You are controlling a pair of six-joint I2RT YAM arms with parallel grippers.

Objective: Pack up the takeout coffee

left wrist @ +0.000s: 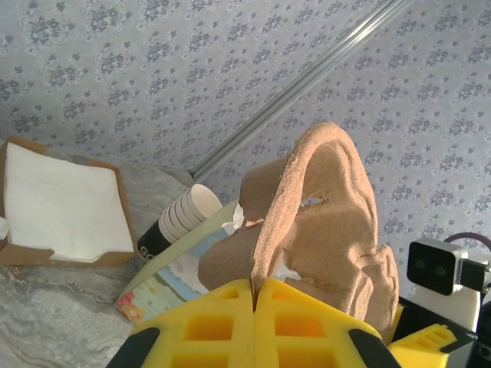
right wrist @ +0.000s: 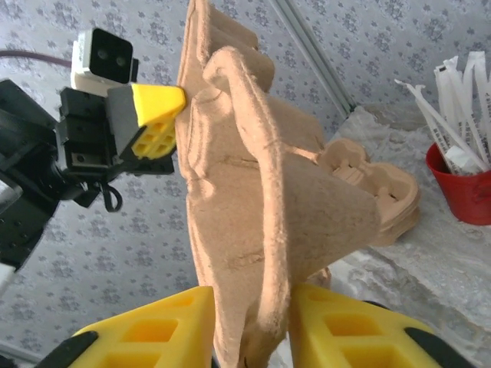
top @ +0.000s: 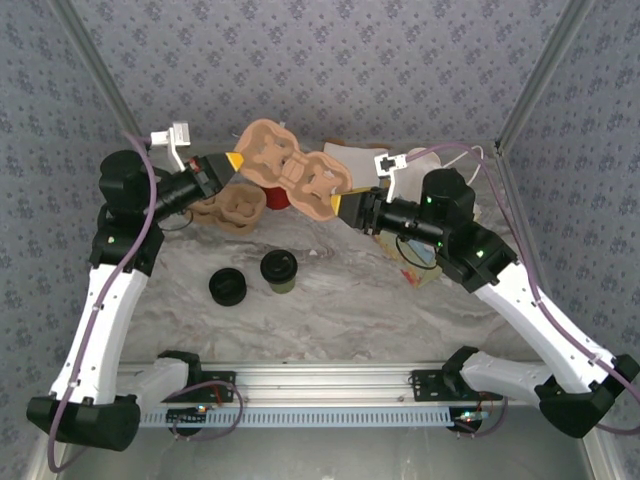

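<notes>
The left claw (left wrist: 253, 290) pinches the pulp carrier and the right claw (right wrist: 252, 307) is closing on it. The takeout coffee (top: 279, 270), near the tabletop's (top: 360, 300) middle, looks light and crushable; it wants a gentle grip around its paper wall.

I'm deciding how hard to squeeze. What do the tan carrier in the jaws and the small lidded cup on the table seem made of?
The carrier looks like moulded paper pulp: matte, fibrous, with fuzzy edges and soft pressed curves. The cup is probably paper, with dull olive sides; its black lid looks like plastic, though it is too small overhead to be sure.
</notes>
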